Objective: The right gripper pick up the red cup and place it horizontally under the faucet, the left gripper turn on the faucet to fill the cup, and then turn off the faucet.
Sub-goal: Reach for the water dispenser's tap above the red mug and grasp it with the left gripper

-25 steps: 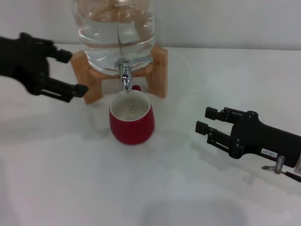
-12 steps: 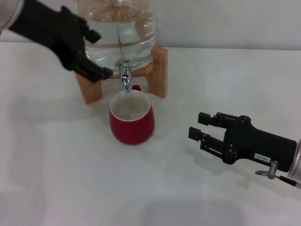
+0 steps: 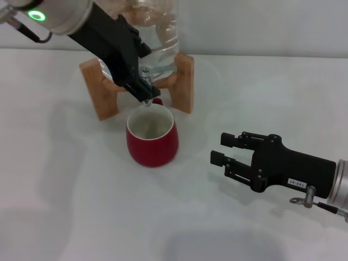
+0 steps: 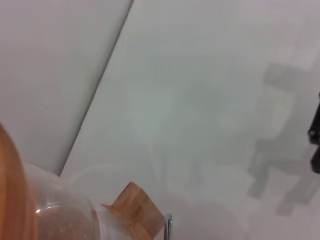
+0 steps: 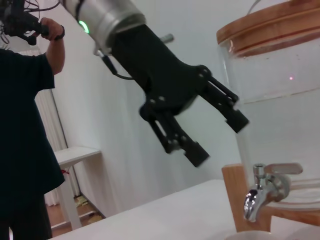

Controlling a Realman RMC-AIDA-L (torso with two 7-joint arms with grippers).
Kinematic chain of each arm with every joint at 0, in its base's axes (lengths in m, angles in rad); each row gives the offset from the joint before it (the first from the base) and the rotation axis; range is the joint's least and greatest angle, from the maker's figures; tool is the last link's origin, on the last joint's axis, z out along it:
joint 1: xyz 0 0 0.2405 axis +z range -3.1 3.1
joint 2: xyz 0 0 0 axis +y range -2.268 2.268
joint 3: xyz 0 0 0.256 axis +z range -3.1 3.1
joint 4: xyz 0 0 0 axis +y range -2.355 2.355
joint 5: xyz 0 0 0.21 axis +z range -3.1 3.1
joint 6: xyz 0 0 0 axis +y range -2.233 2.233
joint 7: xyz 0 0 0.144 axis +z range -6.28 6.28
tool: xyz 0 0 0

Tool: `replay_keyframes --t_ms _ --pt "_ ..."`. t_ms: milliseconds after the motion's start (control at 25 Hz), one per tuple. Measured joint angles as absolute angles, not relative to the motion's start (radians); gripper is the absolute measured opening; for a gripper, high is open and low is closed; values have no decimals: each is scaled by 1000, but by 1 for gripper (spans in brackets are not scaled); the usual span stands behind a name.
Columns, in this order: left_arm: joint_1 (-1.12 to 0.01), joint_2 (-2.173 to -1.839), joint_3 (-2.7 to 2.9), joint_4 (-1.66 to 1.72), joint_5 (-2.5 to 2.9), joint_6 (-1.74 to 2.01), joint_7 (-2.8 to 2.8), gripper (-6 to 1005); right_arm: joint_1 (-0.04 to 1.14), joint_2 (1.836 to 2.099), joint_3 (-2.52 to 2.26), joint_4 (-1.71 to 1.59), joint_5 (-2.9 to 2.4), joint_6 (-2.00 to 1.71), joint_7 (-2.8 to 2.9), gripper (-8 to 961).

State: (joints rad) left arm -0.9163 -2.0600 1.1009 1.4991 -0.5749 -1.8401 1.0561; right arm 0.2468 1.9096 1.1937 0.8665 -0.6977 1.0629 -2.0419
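The red cup (image 3: 152, 140) stands upright on the white table, directly below the faucet's spout (image 3: 147, 101). My left gripper (image 3: 144, 71) reaches in from the upper left and covers most of the faucet in the head view. In the right wrist view the left gripper (image 5: 218, 139) is open, hanging above and beside the chrome faucet (image 5: 261, 196) without touching it. The faucet's lever (image 3: 163, 69) sticks out to the right. My right gripper (image 3: 220, 148) is open and empty, low over the table to the right of the cup.
The clear water jar (image 5: 280, 80) sits on a wooden stand (image 3: 184, 81) at the back of the table. A person in a dark shirt (image 5: 25, 130) stands beyond the table. The stand's corner (image 4: 136, 206) shows in the left wrist view.
My left gripper has swung right, from left of the stand to over the faucet. The right gripper has drifted slightly left and toward the front. The cup has not moved.
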Motion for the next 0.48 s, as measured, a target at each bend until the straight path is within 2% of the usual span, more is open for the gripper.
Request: replay_keyframes --t_ms 120,480 --pt "-924 -2072 1127 1488 -547 -1811 1057 887 247 1910 1197 868 -706 1073 -2045 468" --pt "-931 -2075 1186 1483 -541 -1764 1042 887 249 1911 1200 863 -709 1083 -2164 468"
